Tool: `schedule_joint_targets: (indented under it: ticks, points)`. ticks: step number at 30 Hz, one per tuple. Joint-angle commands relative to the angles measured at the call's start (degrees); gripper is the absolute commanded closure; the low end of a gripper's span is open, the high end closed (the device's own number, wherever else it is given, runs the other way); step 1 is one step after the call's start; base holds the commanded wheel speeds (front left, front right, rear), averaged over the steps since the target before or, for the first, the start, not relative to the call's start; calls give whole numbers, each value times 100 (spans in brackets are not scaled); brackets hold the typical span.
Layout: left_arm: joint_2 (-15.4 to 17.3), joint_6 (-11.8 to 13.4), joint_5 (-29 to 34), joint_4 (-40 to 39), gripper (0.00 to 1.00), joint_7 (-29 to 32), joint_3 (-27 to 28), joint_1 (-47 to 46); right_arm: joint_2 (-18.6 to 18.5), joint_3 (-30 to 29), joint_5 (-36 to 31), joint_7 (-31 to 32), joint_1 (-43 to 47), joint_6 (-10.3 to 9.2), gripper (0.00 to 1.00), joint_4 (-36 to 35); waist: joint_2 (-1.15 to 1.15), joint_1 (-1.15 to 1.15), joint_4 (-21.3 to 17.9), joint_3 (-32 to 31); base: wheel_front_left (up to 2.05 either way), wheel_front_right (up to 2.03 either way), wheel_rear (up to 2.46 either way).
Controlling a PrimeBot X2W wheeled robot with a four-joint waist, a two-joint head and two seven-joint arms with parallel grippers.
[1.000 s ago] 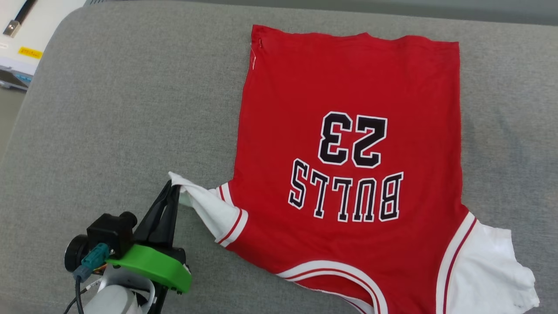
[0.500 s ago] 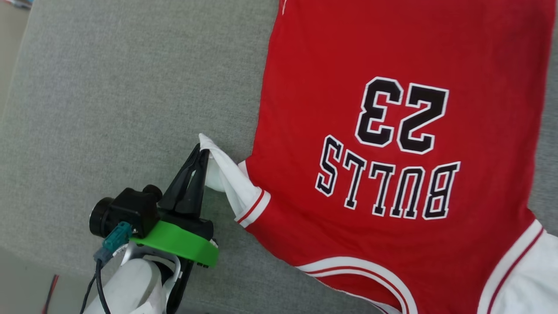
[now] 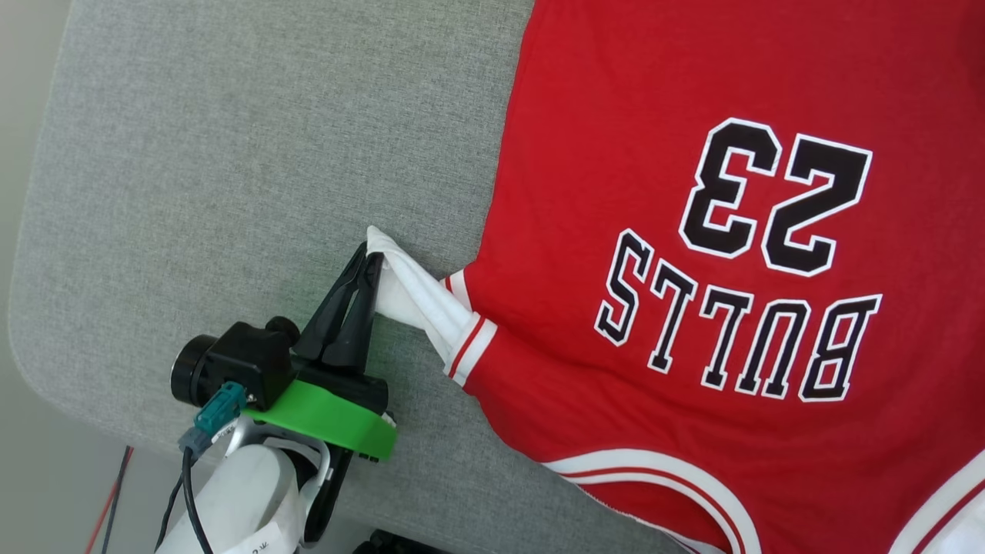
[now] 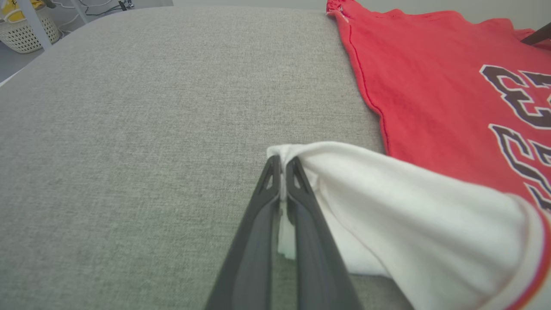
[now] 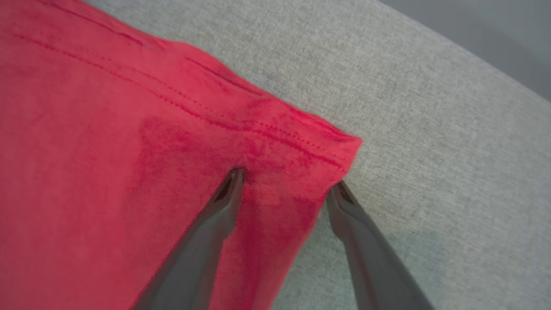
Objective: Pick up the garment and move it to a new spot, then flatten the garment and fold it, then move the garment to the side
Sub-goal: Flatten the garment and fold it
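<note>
Left claw (image 3: 372, 258) pinching the white sleeve tip (image 3: 419, 304) of red fabric basketball T-shirt (image 3: 616, 154), which lay flat to its right on grey fabric tabletop (image 3: 231, 154). Right claw (image 5: 287, 180) spread, straddling the far hem corner. Risk: shallow pinch, so the sleeve could slip if pulled.

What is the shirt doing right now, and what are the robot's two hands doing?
garment: spread out on the grey cushion, lettering facing up.
white sleeve: pulled sideways, its tip raised off the cushion.
left gripper: shut on the sleeve's tip.
right gripper: open, at the red hem corner.
</note>
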Motion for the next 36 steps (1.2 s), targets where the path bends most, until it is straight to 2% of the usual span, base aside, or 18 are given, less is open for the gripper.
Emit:
schedule_joint_targets:
  ticks: [1, 8, 12, 14, 15, 23, 26, 30, 36]
  points:
    - [-38, -51, 76, 29, 100, -35, 49, -92, 26, 204, 11, 5, 445, -5, 100, 228, 0, 0, -41, -72, 0, 0, 0]
    - [-86, -124, 135, 228, 100, -35, 217, 204, -340, 779, 359, -888, 385, -5, 100, -338, 0, 0, -244, -852, 0, 0, 0]
    - [-37, -98, 117, 250, 100, -34, 263, 428, -739, 1023, 749, -1251, 750, -5, 100, -772, 0, 0, -382, -1266, 0, 0, 0]
    - [17, -60, 104, 242, 100, -25, 289, 549, -1003, 1147, 917, -1415, 1038, -5, 100, -1034, 0, 0, -483, -1445, 0, 0, 0]
    - [102, 10, 68, 194, 100, 11, 343, 741, -1420, 1277, 1215, -1667, 1609, -5, 100, -1468, 0, 0, -676, -1677, 0, 0, 0]
    - [277, 147, -13, 109, 100, 118, 437, 1119, -2144, 768, 1770, -2364, 3480, -5, 100, -2173, 0, 0, -1138, -2097, 0, 0, 0]
    - [317, 181, -42, 81, 100, 142, 462, 1208, -2213, 401, 1865, -2545, 4224, -5, 100, -2360, 0, 0, -1252, -2187, 0, 0, 0]
    - [357, 213, -76, 62, 100, 165, 483, 1297, -2106, -151, 1877, -2677, 5384, -5, 100, -2585, 0, 0, -1359, -2286, 0, 0, 0]
    - [397, 212, -127, 98, 100, 160, 502, 1358, -1438, -889, 1720, -2504, 7149, -5, 100, -2967, 0, 0, -1440, -2320, 0, 0, 0]
